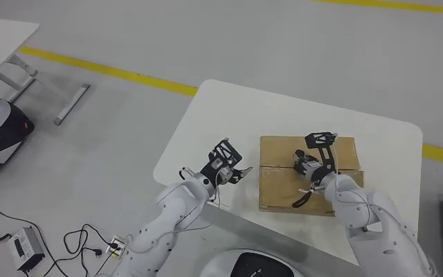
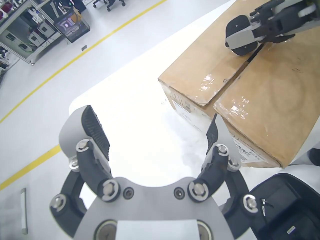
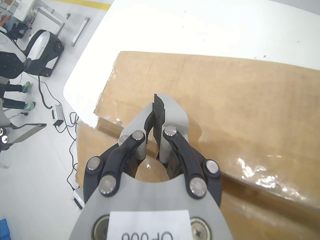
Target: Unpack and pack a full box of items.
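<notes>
A closed brown cardboard box (image 1: 310, 173) lies on the white table (image 1: 228, 118), its two top flaps meeting at a middle seam with clear tape at the ends. My right gripper (image 1: 300, 161) is shut, with its tips down at that seam near the box's left end; the right wrist view shows its pads (image 3: 156, 106) pressed together over the box (image 3: 237, 96). My left gripper (image 2: 153, 131) stands open above bare table just left of the box (image 2: 250, 76), nothing between its fingers. From there the right gripper (image 2: 241, 37) shows on the box top.
The table's rounded front-left corner (image 1: 160, 166) lies close to the left gripper (image 1: 239, 174). Bare tabletop stretches behind and left of the box. On the floor are a yellow line (image 1: 104, 69), cables with a power brick (image 1: 24, 248), and another table (image 1: 14, 34) far left.
</notes>
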Action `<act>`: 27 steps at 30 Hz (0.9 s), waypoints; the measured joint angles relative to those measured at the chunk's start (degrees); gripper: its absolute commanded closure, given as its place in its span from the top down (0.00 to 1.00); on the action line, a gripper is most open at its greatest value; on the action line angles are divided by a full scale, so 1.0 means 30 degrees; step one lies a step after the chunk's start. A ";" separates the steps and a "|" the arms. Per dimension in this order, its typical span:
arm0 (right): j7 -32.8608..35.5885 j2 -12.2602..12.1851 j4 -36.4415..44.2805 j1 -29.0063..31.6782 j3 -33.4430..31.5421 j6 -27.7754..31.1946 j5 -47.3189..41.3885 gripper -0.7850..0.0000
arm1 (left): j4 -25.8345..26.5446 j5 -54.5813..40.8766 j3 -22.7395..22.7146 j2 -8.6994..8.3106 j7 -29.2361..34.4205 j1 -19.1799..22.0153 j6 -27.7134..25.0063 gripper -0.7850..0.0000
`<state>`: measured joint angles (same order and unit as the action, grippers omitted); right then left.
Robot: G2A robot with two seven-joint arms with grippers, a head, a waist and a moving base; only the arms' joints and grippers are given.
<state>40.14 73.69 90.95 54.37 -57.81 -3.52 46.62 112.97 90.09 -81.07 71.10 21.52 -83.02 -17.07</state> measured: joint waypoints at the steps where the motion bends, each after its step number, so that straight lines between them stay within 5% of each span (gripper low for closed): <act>1: -0.0181 -0.0009 0.0023 0.0227 0.0012 0.0056 0.0095 0.00 | -0.0145 -0.0157 0.0034 0.0012 0.0316 0.0072 0.0104 1.00; 10: -0.2222 -0.0005 -0.0013 0.1080 -0.0338 0.0425 0.0404 0.00 | -0.1688 -0.2094 0.0190 0.0122 0.2386 0.0607 0.0925 1.00; 17: -0.3250 0.0055 0.0009 0.1182 -0.0667 0.0654 0.0166 0.00 | -0.2582 -0.1374 0.0876 0.0026 0.3766 0.0963 -0.0565 1.00; 27: -0.3050 0.0116 -0.0234 0.1174 -0.0699 0.0976 0.0249 0.00 | -0.5405 0.3049 0.2761 -0.0041 0.1146 0.2118 -0.1149 1.00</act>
<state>30.99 74.03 90.25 57.90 -59.91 -0.59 47.36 96.76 99.24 -72.79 70.98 24.96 -76.66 -20.51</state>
